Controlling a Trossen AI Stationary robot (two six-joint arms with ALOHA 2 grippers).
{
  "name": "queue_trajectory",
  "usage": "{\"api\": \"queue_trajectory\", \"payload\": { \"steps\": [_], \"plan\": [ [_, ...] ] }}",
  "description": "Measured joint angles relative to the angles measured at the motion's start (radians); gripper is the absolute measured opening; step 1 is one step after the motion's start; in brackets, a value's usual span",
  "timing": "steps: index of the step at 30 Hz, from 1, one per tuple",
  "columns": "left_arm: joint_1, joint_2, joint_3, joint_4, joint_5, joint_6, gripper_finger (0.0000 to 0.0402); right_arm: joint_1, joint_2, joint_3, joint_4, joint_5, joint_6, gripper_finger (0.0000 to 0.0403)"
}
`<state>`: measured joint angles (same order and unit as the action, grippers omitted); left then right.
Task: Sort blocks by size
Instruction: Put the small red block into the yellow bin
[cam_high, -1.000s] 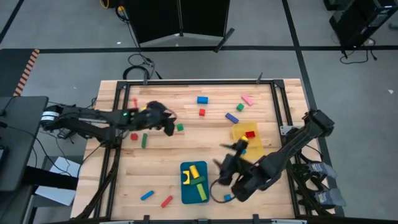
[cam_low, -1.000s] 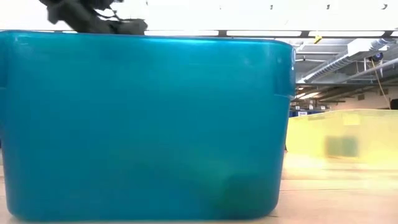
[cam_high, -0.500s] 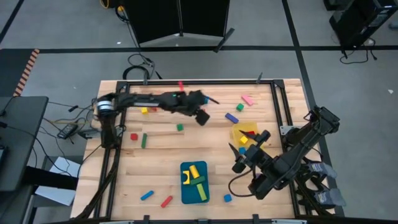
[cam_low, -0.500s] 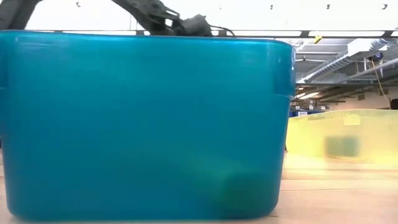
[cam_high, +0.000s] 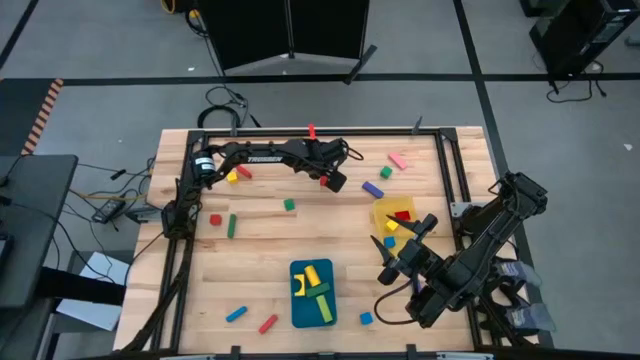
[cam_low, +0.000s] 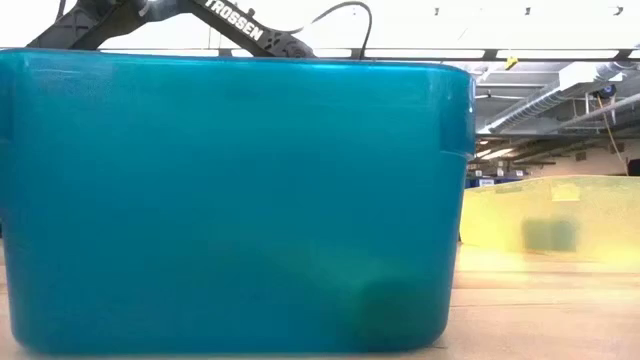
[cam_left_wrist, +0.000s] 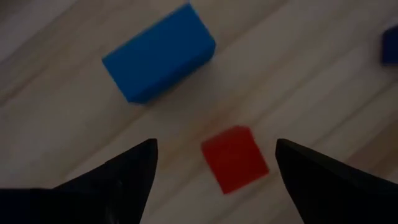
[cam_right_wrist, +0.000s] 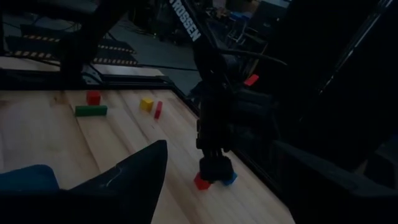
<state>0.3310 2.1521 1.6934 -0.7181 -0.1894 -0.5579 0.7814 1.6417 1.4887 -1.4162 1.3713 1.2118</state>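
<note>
My left gripper (cam_high: 335, 181) is open at the table's far middle, just above a small red cube (cam_left_wrist: 235, 158). Its two fingers stand on either side of the cube without touching it. A blue block (cam_left_wrist: 158, 53) lies on the wood just beyond the cube. My right gripper (cam_high: 402, 238) is open and empty, raised by the near edge of the yellow bin (cam_high: 382, 211). The blue tray (cam_high: 297, 310) at the near middle holds yellow and green blocks. Other blocks lie scattered on the table.
The yellow bin holds a red block (cam_high: 402, 215). Loose on the wood lie a green cube (cam_high: 289, 205), a green bar (cam_high: 232, 226), a blue bar (cam_high: 373, 189), a pink bar (cam_high: 398, 160) and a red bar (cam_high: 268, 324). The tray wall (cam_low: 230, 200) fills the low view.
My left gripper has swung from the table's left part toward the right and far edges, ending over the red cube and blue block. My right gripper has gone from beside the blue tray toward the right, to the yellow bin.
</note>
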Motion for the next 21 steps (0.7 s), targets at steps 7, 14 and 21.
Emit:
{"api": "queue_trajectory", "payload": {
  "steps": [7,14,21],
  "plan": [
    [0.005,-0.002,-0.030,0.039,0.025,-0.010,0.0332,0.007,0.000,0.000,0.000,0.024,0.000,0.0287],
    [0.002,-0.002,-0.063,0.061,0.048,-0.023,0.0298,0.007,0.000,0.000,0.000,0.039,0.019,0.0282],
    [0.002,-0.002,-0.064,0.088,0.051,-0.022,0.0238,0.007,0.000,0.000,0.007,0.042,0.020,0.0280]
  ]
}}
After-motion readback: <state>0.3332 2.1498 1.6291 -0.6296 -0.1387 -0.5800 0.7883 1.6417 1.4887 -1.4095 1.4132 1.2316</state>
